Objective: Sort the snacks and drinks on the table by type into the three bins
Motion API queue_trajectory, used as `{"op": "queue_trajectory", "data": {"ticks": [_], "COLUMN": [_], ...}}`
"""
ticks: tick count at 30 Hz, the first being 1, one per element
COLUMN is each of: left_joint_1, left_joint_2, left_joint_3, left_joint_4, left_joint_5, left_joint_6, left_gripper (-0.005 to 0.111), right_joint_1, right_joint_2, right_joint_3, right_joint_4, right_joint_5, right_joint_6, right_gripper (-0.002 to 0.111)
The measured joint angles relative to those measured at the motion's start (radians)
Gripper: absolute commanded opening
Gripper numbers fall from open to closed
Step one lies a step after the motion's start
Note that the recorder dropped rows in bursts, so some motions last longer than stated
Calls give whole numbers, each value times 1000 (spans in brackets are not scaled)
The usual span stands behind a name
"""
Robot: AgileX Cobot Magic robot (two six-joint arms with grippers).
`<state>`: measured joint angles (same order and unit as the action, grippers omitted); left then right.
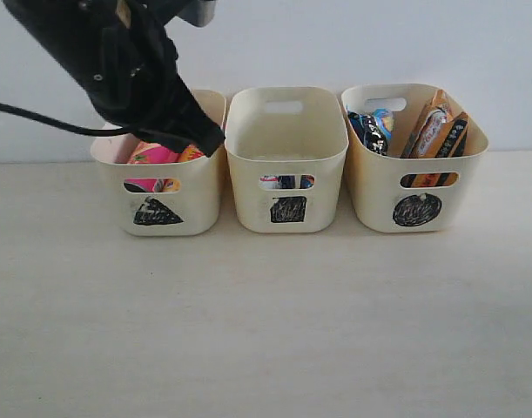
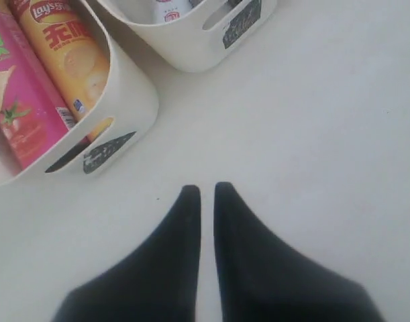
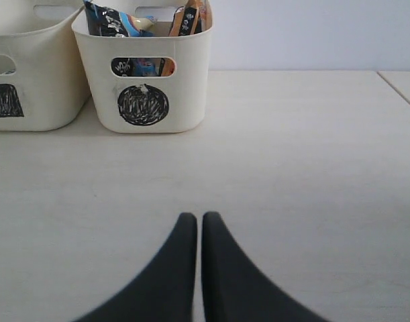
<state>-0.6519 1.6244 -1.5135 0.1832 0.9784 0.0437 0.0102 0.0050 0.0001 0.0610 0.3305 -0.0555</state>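
Note:
The three cream bins stand in a row at the back of the table (image 1: 266, 331). In the triangle bin (image 1: 158, 187) lie the pink Lay's can (image 2: 23, 114) and the yellow can (image 2: 70, 54). Through the handle cut-out of the square bin (image 1: 287, 165) the drink cartons (image 1: 286, 182) show only in part. The circle bin (image 1: 414, 165) holds the blue-black bag (image 1: 368, 131) and the orange bag (image 1: 435, 126). My left gripper (image 2: 205, 190) is shut on nothing, raised over bare table in front of the triangle and square bins. My right gripper (image 3: 199, 218) is shut and empty over bare table in front of the circle bin (image 3: 144, 80); the exterior view does not show it.
A black cable (image 1: 39, 122) runs from the left arm off the left edge. A pale wall rises behind the bins. The table's right edge (image 3: 399, 90) shows in the right wrist view.

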Motion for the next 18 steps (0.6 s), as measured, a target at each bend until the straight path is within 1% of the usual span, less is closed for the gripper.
{"op": "queue_trajectory", "data": {"ticks": [4, 9, 13, 16, 18], "left_joint_1": [0, 0, 0, 0, 0], "left_joint_2": [-103, -225, -292, -326, -335], "left_joint_3": [137, 275, 328, 336, 336], "left_joint_4": [-26, -91, -118, -144, -162], "left_joint_5": [-54, -61, 24, 82, 91], "left_joint_6": [-13, -16, -44, -85, -99], "left_gripper": [4, 4, 4, 4, 4], "right_joint_1": [0, 0, 0, 0, 0], "right_joint_2": [0, 0, 0, 0, 0], "right_joint_3": [0, 0, 0, 0, 0], "right_joint_4": [0, 0, 0, 0, 0], "right_joint_5": [0, 0, 0, 0, 0], "right_joint_6": [0, 0, 4, 4, 4], "right_gripper": [0, 0, 0, 0, 0]}}
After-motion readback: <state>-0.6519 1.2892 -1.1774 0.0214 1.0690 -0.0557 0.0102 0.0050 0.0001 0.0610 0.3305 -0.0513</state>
